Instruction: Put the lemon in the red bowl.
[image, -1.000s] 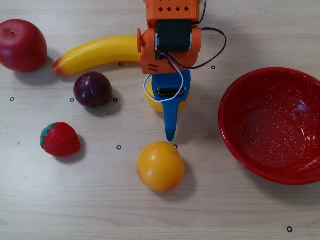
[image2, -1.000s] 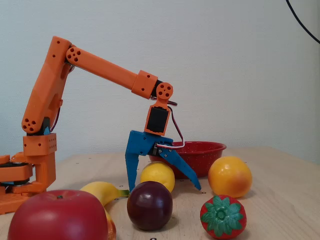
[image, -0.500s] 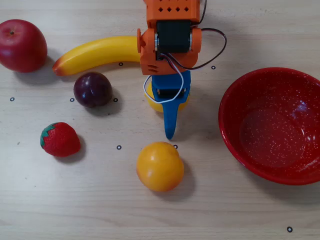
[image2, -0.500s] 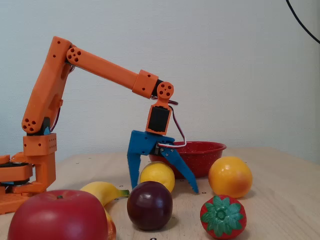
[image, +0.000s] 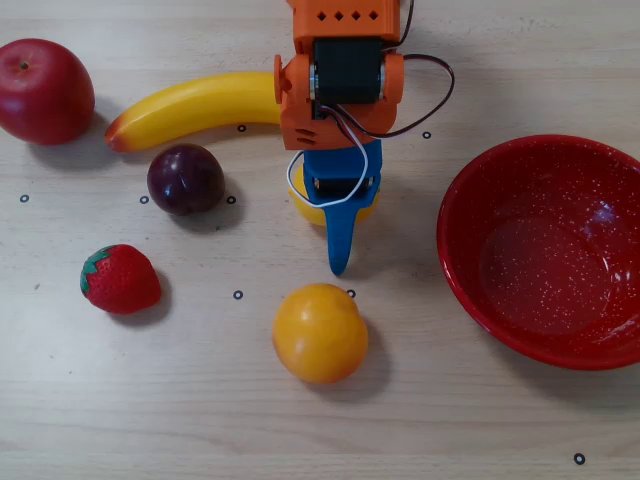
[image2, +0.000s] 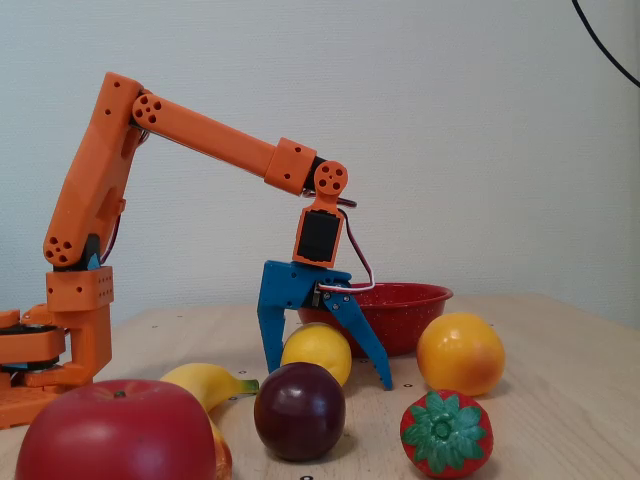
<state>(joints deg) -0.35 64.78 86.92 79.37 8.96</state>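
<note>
Red bowl sits empty on the table.
The gripper has its fingers spread wide around the lemon.

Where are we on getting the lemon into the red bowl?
Done: the gripper is lowered over the lemon, its open fingers straddling it. In hand: nothing yet; the lemon appears to sit on the table, ungrasped. Left: close, lift and carry it to the red bowl, which is empty in the overhead view.
</note>
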